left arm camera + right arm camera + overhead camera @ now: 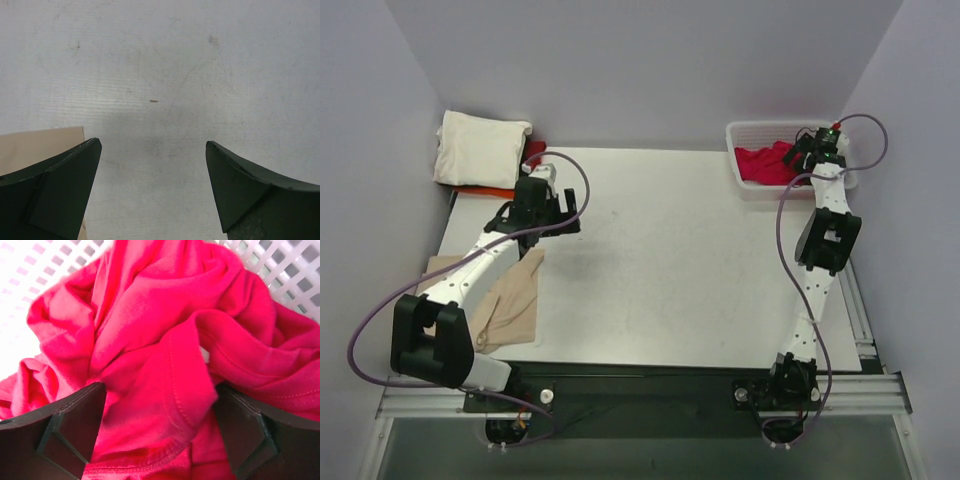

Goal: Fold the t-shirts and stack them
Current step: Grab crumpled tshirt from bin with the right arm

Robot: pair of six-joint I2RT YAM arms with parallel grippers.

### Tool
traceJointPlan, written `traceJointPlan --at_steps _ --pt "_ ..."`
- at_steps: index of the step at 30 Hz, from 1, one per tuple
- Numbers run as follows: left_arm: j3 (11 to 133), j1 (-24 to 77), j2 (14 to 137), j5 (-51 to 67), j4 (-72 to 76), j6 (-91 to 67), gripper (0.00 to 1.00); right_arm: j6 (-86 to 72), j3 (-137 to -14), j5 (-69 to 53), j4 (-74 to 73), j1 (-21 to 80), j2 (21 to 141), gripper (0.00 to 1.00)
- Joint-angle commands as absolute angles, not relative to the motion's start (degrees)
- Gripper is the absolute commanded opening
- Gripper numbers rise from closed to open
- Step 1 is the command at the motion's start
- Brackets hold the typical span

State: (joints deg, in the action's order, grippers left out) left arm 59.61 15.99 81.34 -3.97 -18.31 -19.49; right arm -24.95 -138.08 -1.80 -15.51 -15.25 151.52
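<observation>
At the far left a folded cream-white t-shirt [480, 148] lies on an orange-red t-shirt [485, 190], so the stack is begun. A tan t-shirt [515, 295] lies loose at the near left. The crimson t-shirt [150, 340] sits crumpled in the white basket [750, 130], far right. The right gripper [157, 390] straddles a fold of it, spread wide and not clamped. The left gripper [154, 145] hangs wide and empty over the table [690, 260]. Two shirts seem left to fold.
</observation>
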Motion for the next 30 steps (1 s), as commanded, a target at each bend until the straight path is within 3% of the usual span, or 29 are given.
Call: traceJointPlan --at_steps 1,2,4,9,11,30 --pt "63.2 16.6 82.4 -4.5 -14.9 -20.4 0.97 -28.9 -141.4 -5.7 -14.5 -16.5 152.8 0.89" --pt "63.4 16.7 82.8 -4.7 -14.7 -20.5 0.97 -29.9 -141.8 -6.1 -14.5 -16.6 152.9 0.86" --pt "63.7 16.9 83.1 -4.9 -14.6 -20.4 0.97 -30.7 -141.7 -7.3 -14.2 -17.0 153.5 0.7" --pt "64.4 17.0 83.6 -5.5 -14.5 -20.1 0.97 -32.5 -141.7 -7.8 -13.8 -17.2 153.8 0.13" --pt "64.6 17.0 83.9 -5.5 -14.4 -20.0 0.97 -32.4 -141.6 -7.6 -13.8 -17.1 153.5 0.0" --pt "62.0 18.1 82.4 -4.7 -12.7 -20.0 0.97 -20.7 -139.9 -1.4 -6.2 -8.6 139.0 0.0"
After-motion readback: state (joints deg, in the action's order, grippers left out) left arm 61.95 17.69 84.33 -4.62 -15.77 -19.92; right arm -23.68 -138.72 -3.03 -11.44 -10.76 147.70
